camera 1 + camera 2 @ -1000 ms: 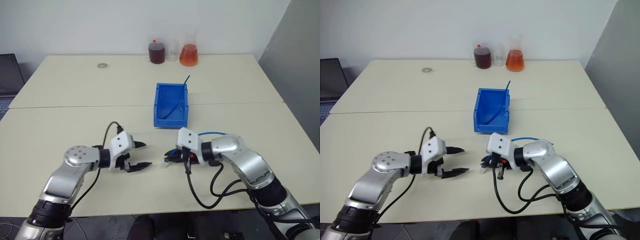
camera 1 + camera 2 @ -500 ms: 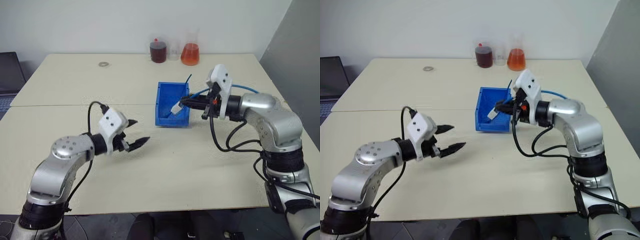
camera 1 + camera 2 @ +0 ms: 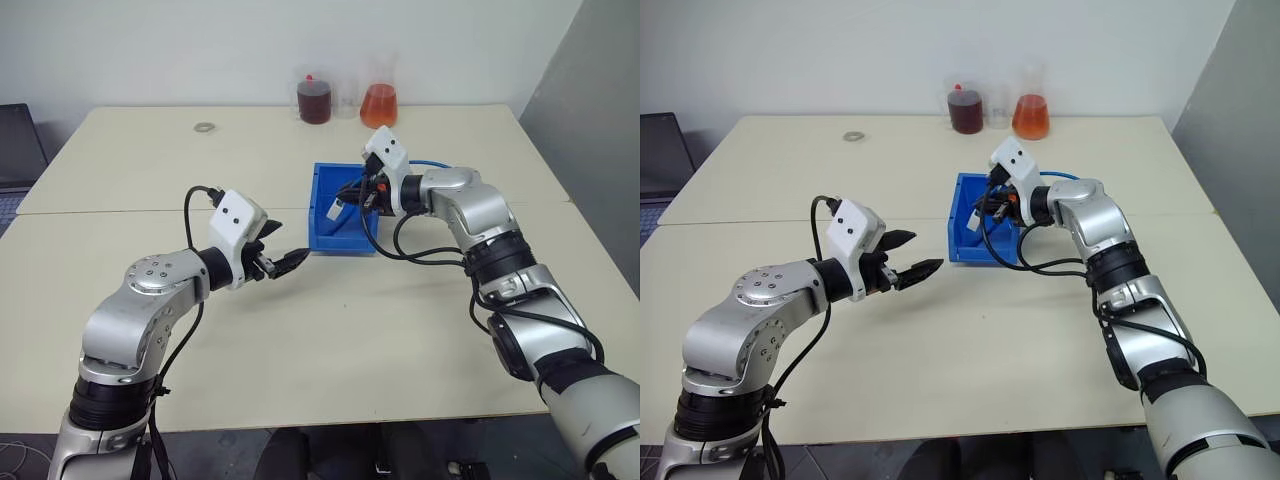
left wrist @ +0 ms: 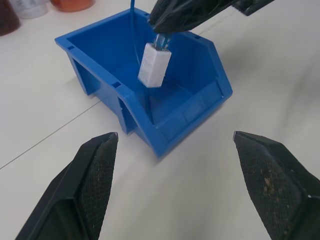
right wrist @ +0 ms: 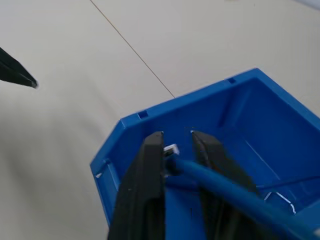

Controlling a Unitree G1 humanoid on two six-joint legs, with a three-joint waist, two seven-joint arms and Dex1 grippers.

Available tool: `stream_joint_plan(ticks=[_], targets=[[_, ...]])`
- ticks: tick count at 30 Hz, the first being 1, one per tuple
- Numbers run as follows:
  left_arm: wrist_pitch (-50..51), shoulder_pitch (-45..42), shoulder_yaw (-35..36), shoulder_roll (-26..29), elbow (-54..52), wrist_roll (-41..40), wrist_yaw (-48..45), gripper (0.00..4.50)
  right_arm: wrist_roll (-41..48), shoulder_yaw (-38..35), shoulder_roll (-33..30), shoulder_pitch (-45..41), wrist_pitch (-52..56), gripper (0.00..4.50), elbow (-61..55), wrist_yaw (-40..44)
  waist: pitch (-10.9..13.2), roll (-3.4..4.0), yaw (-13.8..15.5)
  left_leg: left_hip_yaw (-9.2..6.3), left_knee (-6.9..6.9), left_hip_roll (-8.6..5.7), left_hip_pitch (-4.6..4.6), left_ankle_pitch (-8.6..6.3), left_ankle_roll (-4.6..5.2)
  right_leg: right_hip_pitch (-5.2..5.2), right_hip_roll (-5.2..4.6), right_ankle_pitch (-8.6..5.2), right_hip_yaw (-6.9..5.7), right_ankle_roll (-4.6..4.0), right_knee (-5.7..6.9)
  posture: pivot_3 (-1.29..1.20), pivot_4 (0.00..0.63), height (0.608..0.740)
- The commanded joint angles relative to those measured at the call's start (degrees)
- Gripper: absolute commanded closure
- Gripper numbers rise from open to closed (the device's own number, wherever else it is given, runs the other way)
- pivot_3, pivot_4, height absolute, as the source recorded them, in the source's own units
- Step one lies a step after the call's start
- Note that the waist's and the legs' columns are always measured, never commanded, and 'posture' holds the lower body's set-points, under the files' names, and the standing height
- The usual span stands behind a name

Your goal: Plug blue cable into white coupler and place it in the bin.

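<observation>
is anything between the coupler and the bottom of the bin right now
Yes, a thin cable. The white coupler hangs on the blue cable from the right gripper, inside the rim of the bin. Another thin blue cable leans in the bin behind it and passes under it. The left gripper waits open outside the bin.

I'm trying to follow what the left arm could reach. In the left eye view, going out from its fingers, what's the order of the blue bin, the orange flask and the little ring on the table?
From the left gripper:
1. The bin, just beyond, slightly to the right.
2. The ring, far back, off to the left.
3. The orange flask, at the back edge, to the right.
The last two are close to call.
</observation>
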Motion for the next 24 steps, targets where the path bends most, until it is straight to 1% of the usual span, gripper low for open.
stream_joint_plan(ticks=[1, 4, 5, 8, 9, 13, 16, 18, 20, 21, 22, 24], targets=[[-1.64, -0.69, -0.46, -0.12, -0.86, -0.12, 0.17, 0.64, -2.05, -2.03, 0.1, -6.69, -5.67, 2.5, 10.37, -0.92, 0.0, 0.0, -0.02, 0.01, 0.03, -0.01, 0.0, 0.0, 0.0, 0.0, 0.0, 0.0, 0.01, 0.0, 0.02, 0.0, 0.15, 0.74], [-2.08, -0.87, -0.98, -0.53, -0.41, -0.02, 0.42, 0.64, -2.65, -4.11, -0.17, -10.56, -7.94, 1.66, 18.22, -4.54, 0.0, 0.0, -0.01, 0.01, 0.07, 0.01, 0.0, 0.0, 0.0, 0.0, 0.0, 0.01, 0.03, -0.01, 0.05, 0.0, 0.15, 0.74], [-2.41, -1.0, -1.13, -0.68, -0.08, 0.03, 0.36, 0.64, -2.12, -6.02, -0.21, -11.99, -8.6, 1.54, 20.91, -8.84, 0.0, 0.0, -0.01, 0.01, 0.07, 0.0, 0.0, 0.0, 0.0, 0.0, 0.0, 0.01, 0.03, -0.01, 0.06, 0.0, 0.15, 0.74], [-3.22, -1.51, -1.62, -1.36, 0.8, 0.13, 0.52, 0.64, -1.82, -9.91, -0.91, -14.32, -11.19, 0.82, 25.82, -18.08, 0.0, 0.0, 0.01, 0.01, 0.1, 0.02, -0.01, 0.01, -0.01, 0.0, -0.01, 0.01, 0.18, -0.02, 0.08, 0.0, 0.15, 0.74], [-3.38, -1.62, -1.71, -1.5, 1.0, 0.14, 0.56, 0.64, -1.74, -10.88, -1.07, -14.68, -11.87, 0.82, 26.63, -19.76, 0.0, 0.0, 0.02, 0.05, 0.1, 0.0, -0.01, 0.03, -0.05, -0.01, -0.01, 0.01, 0.25, -0.02, 0.1, 0.0, 0.15, 0.74], [-3.97, -1.35, -1.1, -2.79, 1.57, -0.78, 0.4, 0.64, 2.4, -19.0, -2.38, -15.17, -13.1, 0.82, 28.04, -29.2, 0.0, 0.0, -0.01, 0.28, 0.1, 0.0, 0.03, 0.08, -0.14, -0.02, -0.01, 0.01, 0.48, -0.02, 0.12, 0.0, 0.15, 0.74], [-5.44, -0.23, -1.16, -3.02, 1.46, -0.35, 0.1, 0.64, 5.85, -24.95, -3.84, -14.4, -13.79, 0.82, 27.27, -33.48, 0.0, 0.0, -0.01, 0.59, 0.12, 0.05, 0.03, 0.08, -0.13, -0.04, -0.04, 0.02, 0.6, -0.02, 0.12, 0.0, 0.15, 0.74], [-5.77, 0.15, -1.31, -3.32, 1.46, -0.08, 0.57, 0.64, 6.81, -27.05, -4.69, -13.85, -14.32, 0.82, 26.46, -34.79, 0.0, 0.0, 0.0, 0.73, 0.12, 0.06, 0.05, 0.07, -0.11, -0.05, -0.05, 0.02, 0.69, -0.02, 0.13, 0.0, 0.15, 0.74], [-7.38, 1.1, -1.76, -3.33, 1.88, 2.56, 2.88, 0.64, 6.52, -26.17, -5.71, -9.62, -14.14, 0.82, 19.84, -30.59, -0.01, -0.01, -0.01, 0.99, 0.12, 0.09, 0.09, 0.01, -0.01, -0.05, -0.05, 0.02, 0.81, -0.01, 0.13, 0.0, 0.15, 0.74], [-8.17, 1.54, -1.91, -3.6, 2.14, 4.14, 4.56, 0.64, 6.82, -25.58, -5.98, -6.33, -13.88, 0.82, 14.6, -28.32, -0.02, -0.02, 0.0, 1.11, 0.13, 0.13, 0.11, 0.0, 0.01, -0.06, -0.06, 0.03, 0.86, 0.0, 0.12, 0.0, 0.15, 0.74], [-9.79, 2.23, -2.05, -3.93, 2.41, 6.24, 6.63, 0.64, 7.62, -24.54, -5.99, -1.16, -12.17, 0.82, 6.17, -25.88, -0.03, -0.03, 0.01, 1.17, 0.14, 0.14, 0.11, -0.01, 0.03, -0.05, -0.06, 0.03, 0.89, 0.01, 0.11, 0.0, 0.15, 0.74], [-12.08, 3.92, -2.09, -4.93, 2.52, 9.64, 10.58, 0.64, 7.42, -21.64, -6.09, 12.44, -11.0, 0.82, -14.82, -24.63, -0.13, -0.11, 0.24, 1.31, 0.16, 0.18, 0.11, -0.02, 0.04, -0.03, -0.08, 0.04, 0.94, 0.04, 0.06, 0.0, 0.15, 0.74]])
